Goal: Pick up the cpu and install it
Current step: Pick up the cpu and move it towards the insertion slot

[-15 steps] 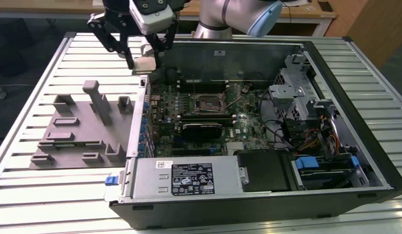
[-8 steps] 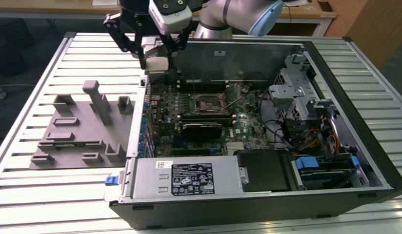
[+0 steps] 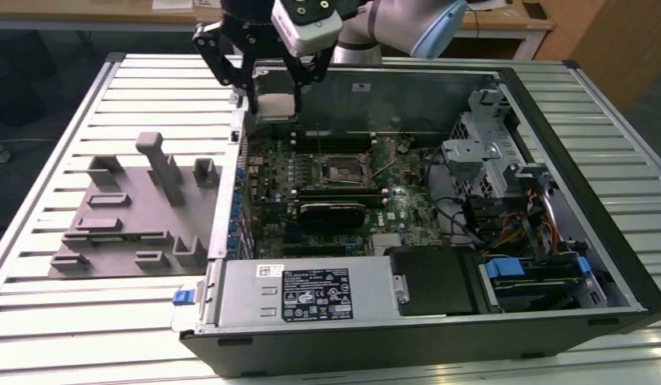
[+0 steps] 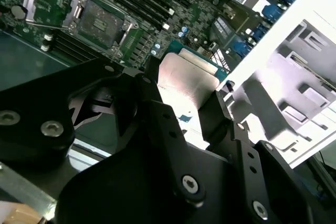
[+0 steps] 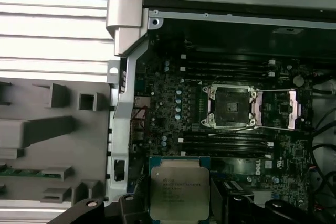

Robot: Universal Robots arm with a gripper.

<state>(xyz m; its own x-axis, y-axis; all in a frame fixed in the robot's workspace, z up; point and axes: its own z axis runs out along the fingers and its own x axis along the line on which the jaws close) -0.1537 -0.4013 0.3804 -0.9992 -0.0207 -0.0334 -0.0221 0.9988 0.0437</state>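
The cpu hangs in the air, gripped by the gripper. In the exterior view it sits in front of the far wall of the computer case, at about 11 o'clock from the socket and well apart from it. In the first wrist view the cpu shows its silver lid face-on, with a thin green rim around the metal. In the second wrist view the fingers are drawn in narrow and clamp the chip by two opposite edges, leaving the lid bare between them.

The chip looks light and quite stiff, so weight should be no trouble. The polished lid is likely slippery, and the contacts on the underside are probably easy to damage. The opposite edges, where it is held now, seem the right place to take hold, with the chip kept level rather than tilted.

The socket lies open on the green motherboard, its metal frame swung aside, and nothing sits in it. At 9 o'clock from the case, the grey tray with its upright posts rests on the slatted tabletop.
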